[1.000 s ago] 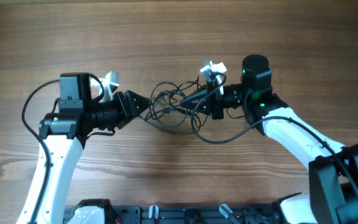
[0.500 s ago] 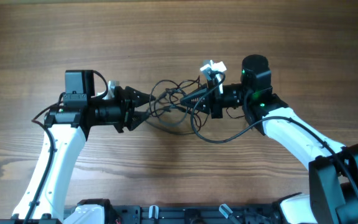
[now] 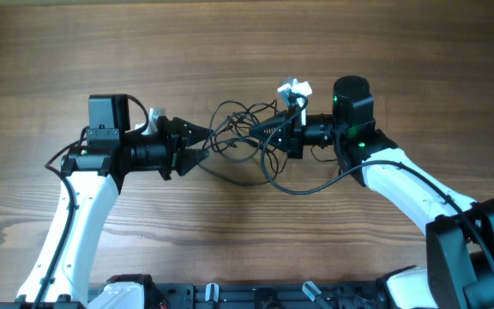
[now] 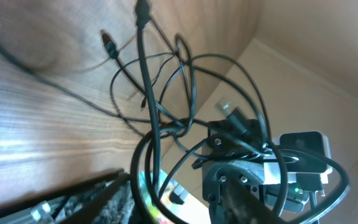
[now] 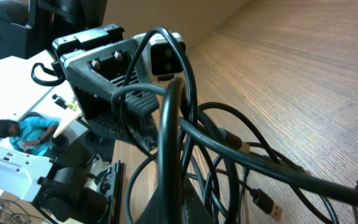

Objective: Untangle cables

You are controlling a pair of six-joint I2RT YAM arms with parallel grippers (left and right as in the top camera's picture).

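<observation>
Overhead, cables [image 3: 237, 139] knotted between left gripper [image 3: 205, 143] and right gripper [image 3: 262, 131], table [image 3: 247, 51] wide around

Counter [image 3: 247, 51]: brown wood grain.
On counter: thin black cables [image 3: 240, 142], tangled loops near middle, partly raised.

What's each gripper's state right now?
Left gripper: open, jaws apart around the cables.
Right gripper: shut on the cables.
</observation>
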